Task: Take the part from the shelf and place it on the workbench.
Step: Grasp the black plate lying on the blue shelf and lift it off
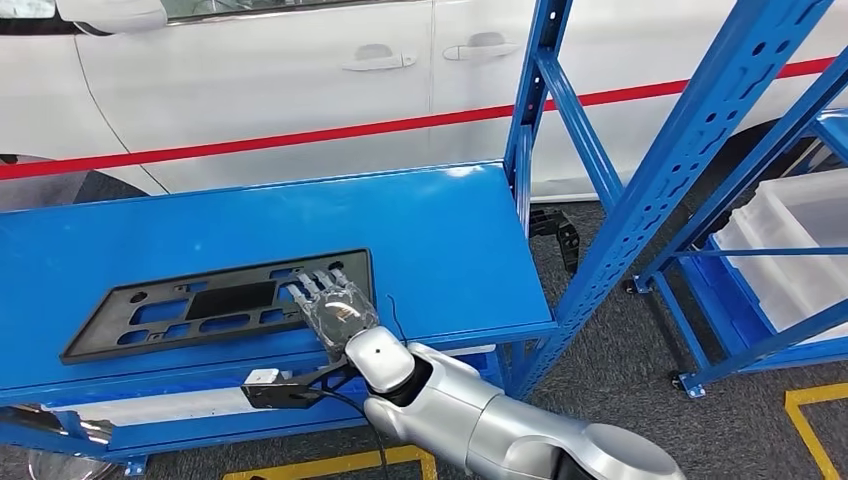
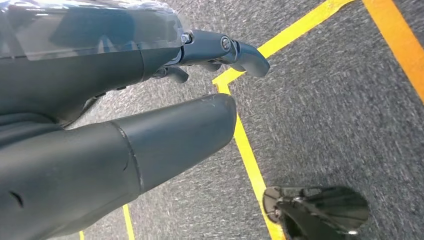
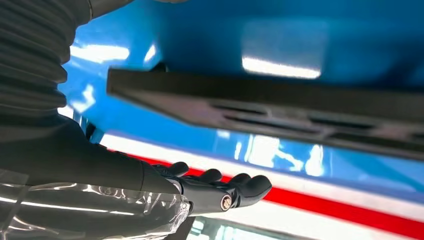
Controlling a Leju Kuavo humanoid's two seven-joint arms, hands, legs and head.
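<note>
Blue sheet-metal table [image 1: 440, 215] fills the mid-ground, w/ a white car [image 1: 270, 70] bearing a red stripe behind it and blue perforated shelf uprights [image 1: 690, 150] to the right; pale translucent bins [image 1: 790, 240] sit on a low shelf at far right. Floor is dark grey carpet [image 2: 340, 110] w/ yellow tape lines [image 2: 250, 155].

Part [image 1: 215, 305]: flat black plastic frame w/ rectangular cut-outs, lying flat on the table top, near its front edge, left of centre.

Right hand [image 1: 335, 305]: silver arm enters from below; hand lies palm-down over the part's right end, fingers [image 1: 315, 285] extended and slightly spread, resting on or just above the frame; contact cannot be told. Right wrist view: part [image 3: 280, 112] appears as a dark slab apart from the fingers [image 3: 240, 187], which are loosely straight and hold nothing; thumb position not visible.

Left hand [image 2: 125, 100]: in the left wrist view it hangs over the carpet, thumb [image 2: 175, 135] and fingers [image 2: 235, 52] straight, apart, holding nothing.
</note>
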